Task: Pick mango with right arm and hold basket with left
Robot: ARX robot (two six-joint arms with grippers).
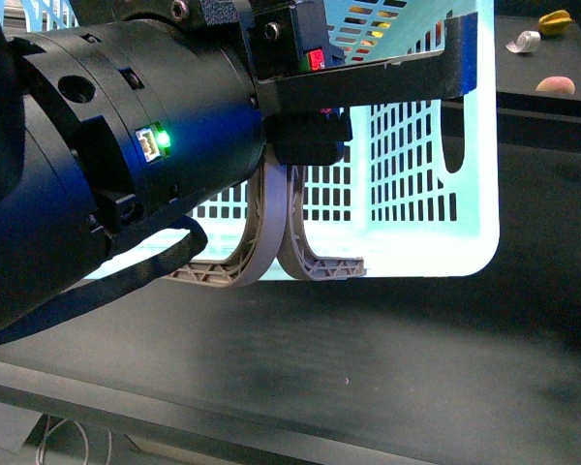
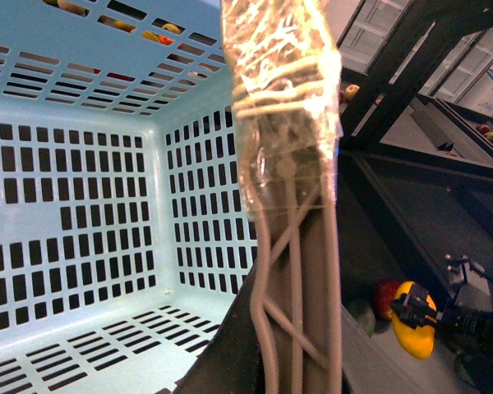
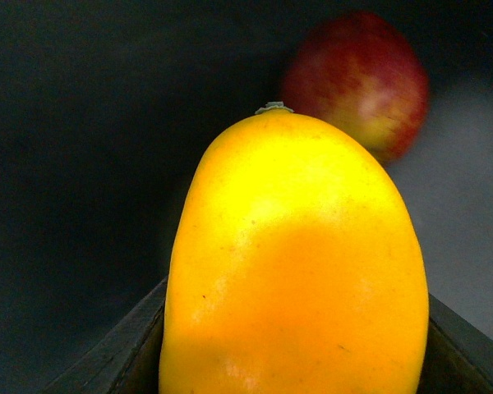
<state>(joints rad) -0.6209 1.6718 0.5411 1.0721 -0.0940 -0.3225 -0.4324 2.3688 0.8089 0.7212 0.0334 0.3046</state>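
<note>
The turquoise basket (image 1: 436, 194) hangs tipped, its open side towards the front camera. My left gripper (image 1: 305, 136), at the end of the bulky black arm with the green light (image 1: 160, 143), is shut on the basket's wall, its two grey-brown fingers (image 1: 271, 242), pressed together. The left wrist view shows the empty slotted inside of the basket (image 2: 82, 205) and the gripper's fingers (image 2: 296, 271), taped near one end. My right gripper (image 2: 415, 310) is shut on the yellow mango (image 2: 417, 324), apart from the basket. The mango (image 3: 296, 263) fills the right wrist view between the dark fingers (image 3: 123, 353).
A red apple (image 3: 357, 82) lies just behind the mango, a green fruit (image 2: 360, 316) beside it. A yellow star fruit (image 1: 555, 21), a white object (image 1: 523, 41) and a pinkish fruit (image 1: 557, 85) lie on the far right shelf. Black frame bars (image 2: 394, 74) rise near the basket.
</note>
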